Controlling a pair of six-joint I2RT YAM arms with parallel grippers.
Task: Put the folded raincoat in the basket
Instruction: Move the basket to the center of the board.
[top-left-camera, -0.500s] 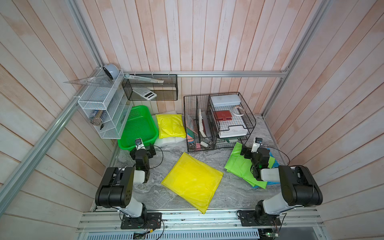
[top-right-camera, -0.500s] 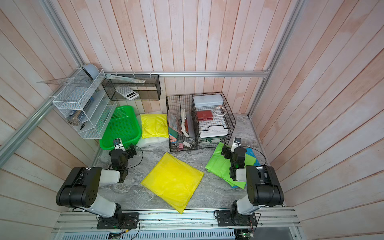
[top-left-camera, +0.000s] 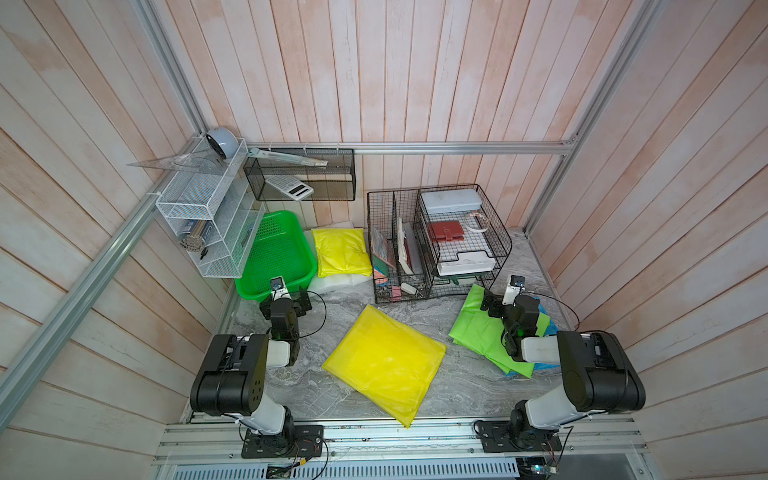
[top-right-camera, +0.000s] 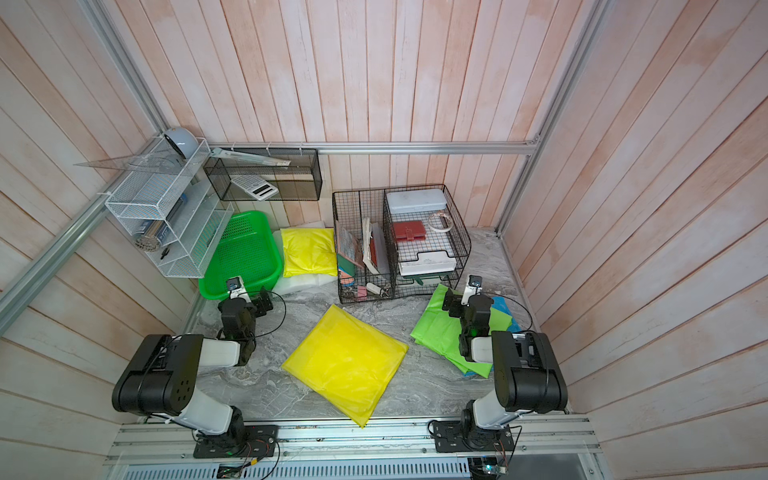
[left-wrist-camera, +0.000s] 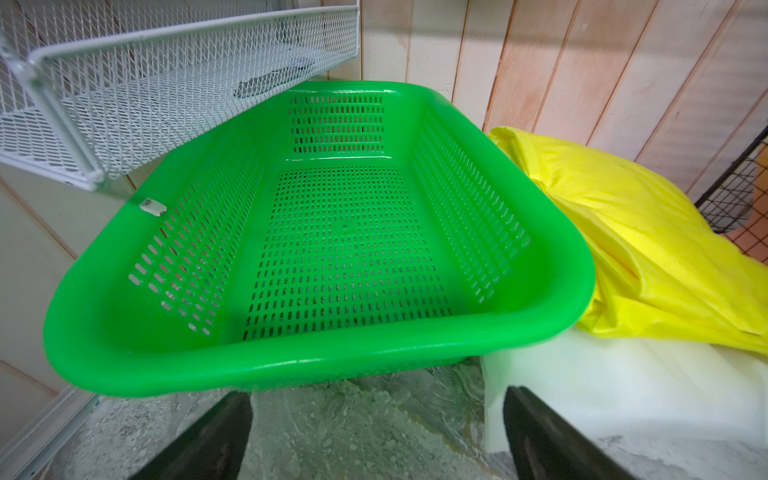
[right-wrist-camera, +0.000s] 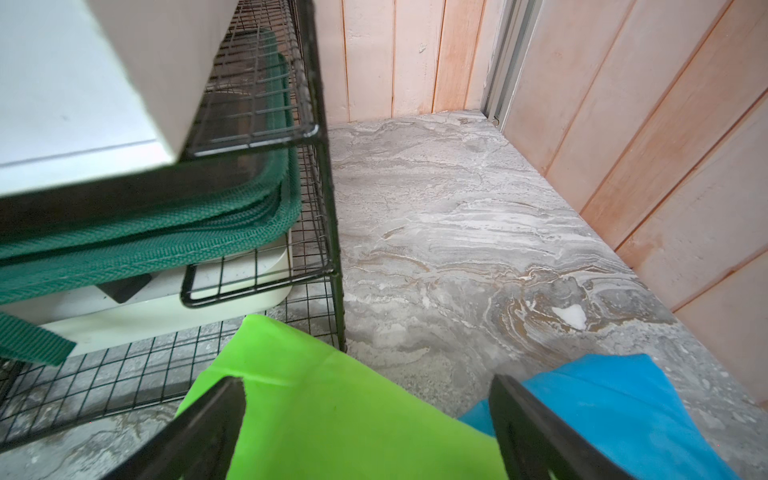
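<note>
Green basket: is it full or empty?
Empty. The basket shows only its bare perforated bottom in the left wrist view.

Pale pink plank walls (top-left-camera: 374, 75) close around me, edged with aluminium rails (top-left-camera: 415, 148). My grey marbled tabletop (top-left-camera: 463, 374) runs in front of the black wire organiser (top-left-camera: 436, 245); left of it a white wire rack (top-left-camera: 208, 232) hangs.

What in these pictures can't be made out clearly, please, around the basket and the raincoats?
- Blue sheet: mostly under the green raincoat; in both top views the right arm covers more.
- White padding: the yellow raincoat lies on it; what it is cannot be told.
- Basket: in both top views the white rack hides one long edge.
- Calculator: keys too small to read in a top view.
</note>
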